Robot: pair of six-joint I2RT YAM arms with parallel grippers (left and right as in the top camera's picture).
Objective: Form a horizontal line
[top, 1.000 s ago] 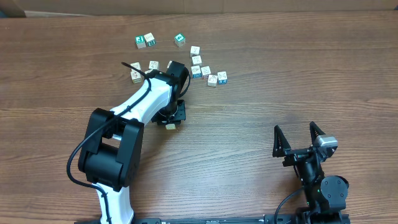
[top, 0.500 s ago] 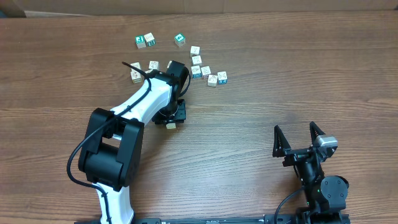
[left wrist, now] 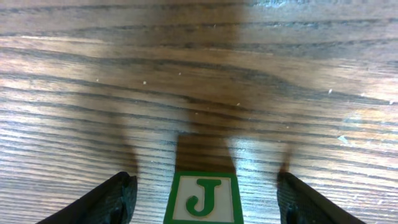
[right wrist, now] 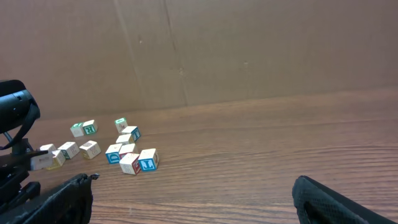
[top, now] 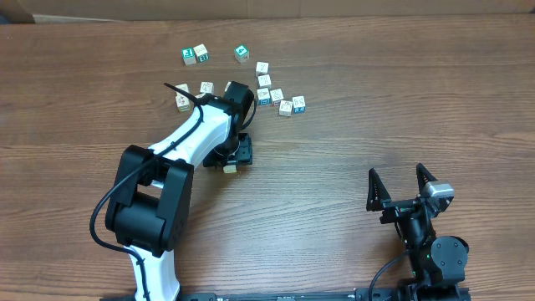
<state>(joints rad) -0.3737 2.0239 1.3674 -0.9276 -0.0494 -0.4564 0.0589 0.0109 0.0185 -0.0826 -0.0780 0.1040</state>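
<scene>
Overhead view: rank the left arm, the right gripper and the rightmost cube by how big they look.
1. Left arm: by far the largest.
2. Right gripper: jaws spread open, clearly smaller than the arm.
3. Rightmost cube: smallest.

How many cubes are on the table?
15 cubes: three at the back; six right of the left arm; five left of it; one between the left gripper's fingers. The arm may hide others.

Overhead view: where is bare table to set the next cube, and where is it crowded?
Free: the table between the J cube and the right gripper, and right of the cube cluster. Crowded: far middle, around that cluster.
</scene>
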